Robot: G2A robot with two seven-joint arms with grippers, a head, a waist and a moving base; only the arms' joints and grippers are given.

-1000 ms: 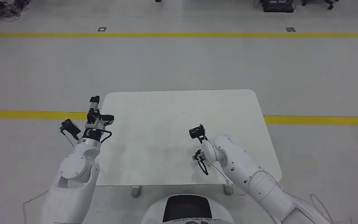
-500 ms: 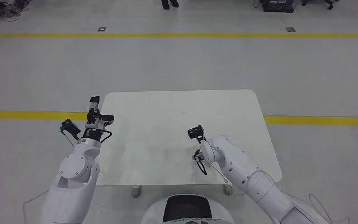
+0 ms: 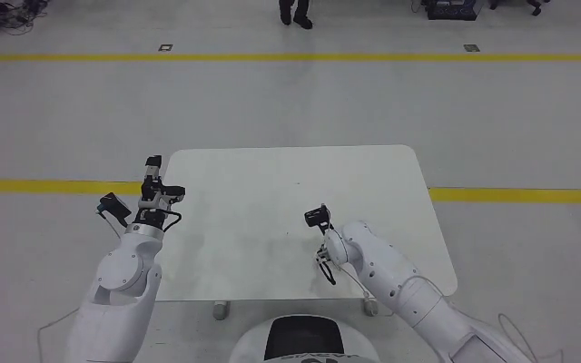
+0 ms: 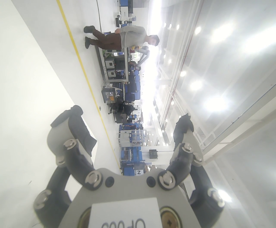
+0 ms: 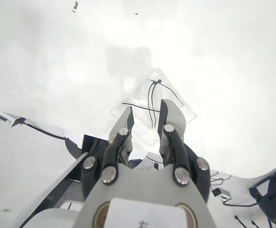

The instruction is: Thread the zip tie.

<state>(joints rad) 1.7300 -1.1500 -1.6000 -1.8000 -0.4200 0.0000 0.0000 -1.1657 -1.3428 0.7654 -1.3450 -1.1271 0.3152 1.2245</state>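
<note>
Thin black zip ties (image 5: 149,95) lie on a clear square plate (image 5: 183,112) near the white table's front edge; two lie side by side, and another strand crosses them. My right gripper (image 5: 146,105) is closing just above the plate, its fingers on either side of the two ties' free ends, with nothing held. From above, that gripper (image 3: 324,263) sits low over the front middle of the table (image 3: 272,181). My left gripper (image 4: 129,114) is open and empty, pointing out into the room at the table's left edge (image 3: 156,186).
The table's front edge (image 5: 54,131) runs close behind the plate, with cables on the floor beyond it. A few small dark specks (image 5: 74,4) lie farther out on the tabletop.
The right arm has edged slightly left over the front of the table. The left arm has stayed still.
</note>
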